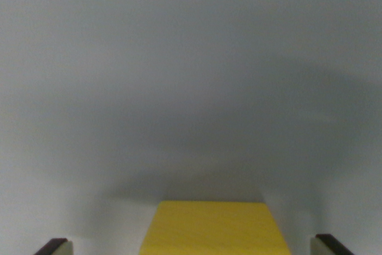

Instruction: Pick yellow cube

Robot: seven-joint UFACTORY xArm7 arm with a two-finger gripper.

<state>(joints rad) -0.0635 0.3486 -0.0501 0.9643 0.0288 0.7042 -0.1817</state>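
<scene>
The yellow cube (215, 229) sits on the grey surface (191, 76) right between the two tips of the hand (192, 246), which is wide with gaps on both sides, probably so it can squeeze the cube.

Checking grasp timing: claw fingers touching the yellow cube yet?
Apart. The wrist view shows grey surface between the yellow cube and each finger of the claw.

Two gripper fingertips (55, 246) in the frame's bottom corners, each dark brown-black outside, pale grey-beige pad face inside, blurred edges
</scene>
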